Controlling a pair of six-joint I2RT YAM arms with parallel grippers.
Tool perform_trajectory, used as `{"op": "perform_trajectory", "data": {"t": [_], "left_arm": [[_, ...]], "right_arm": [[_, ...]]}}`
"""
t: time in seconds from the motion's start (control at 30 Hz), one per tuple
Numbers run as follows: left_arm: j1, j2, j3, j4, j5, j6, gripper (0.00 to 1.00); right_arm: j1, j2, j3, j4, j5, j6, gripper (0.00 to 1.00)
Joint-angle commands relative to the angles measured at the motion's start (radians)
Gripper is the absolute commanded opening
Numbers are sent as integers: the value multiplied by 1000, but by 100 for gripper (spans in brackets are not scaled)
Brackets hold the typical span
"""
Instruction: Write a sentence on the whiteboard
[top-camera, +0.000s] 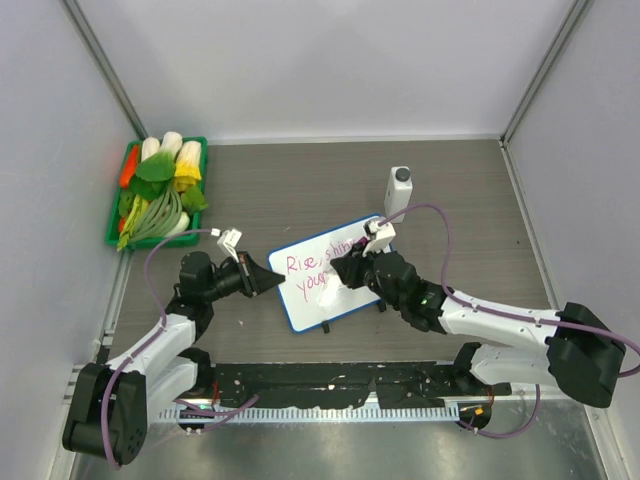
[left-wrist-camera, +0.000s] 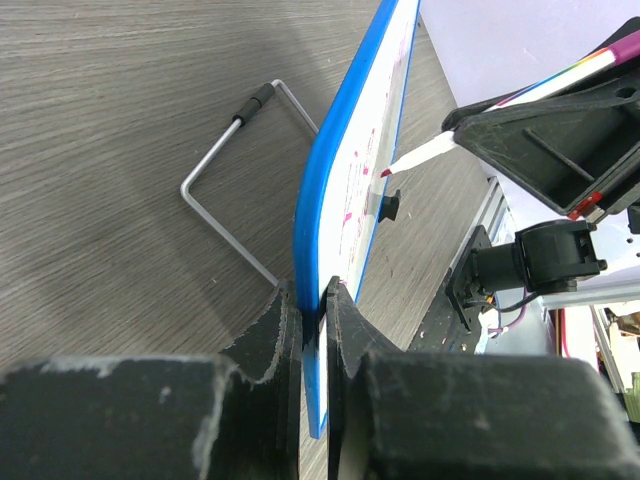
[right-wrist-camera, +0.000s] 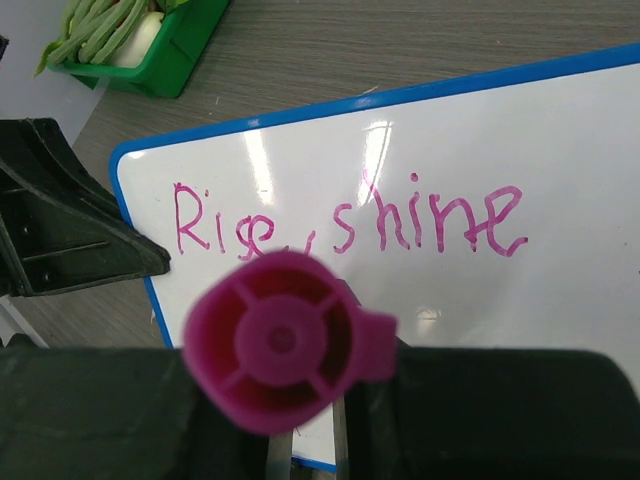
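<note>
The table (top-camera: 300, 190) is being overlooked from above and behind. The whiteboard (top-camera: 305, 300), shared by all views, is being framed closely, edge-on between the left fingers (left-wrist-camera: 265, 340) and face-on beyond the right fingers (right-wrist-camera: 500, 410).

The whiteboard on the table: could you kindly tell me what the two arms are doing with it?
The left gripper pinches one edge of the whiteboard, steadying it. The right gripper holds a pink marker with its tip at the board. The sentence reads "Rise, shine", with "your" beneath.
</note>
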Motion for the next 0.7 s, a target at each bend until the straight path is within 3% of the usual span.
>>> {"op": "perform_trajectory", "data": {"t": [0.0, 0.23, 0.43, 0.67], "left_arm": [[6, -9, -6, 12, -55, 75, 0], [7, -7, -4, 15, -54, 75, 0], [7, -7, -4, 15, -54, 75, 0], [7, -9, -4, 12, -54, 75, 0]], "right_arm": [[-5, -78, 27, 4, -16, -14, 1], [-31, -114, 65, -43, -91, -55, 1], [-172, -176, 22, -46, -248, -20, 1], [-179, -259, -19, -85, -205, -42, 1]]}}
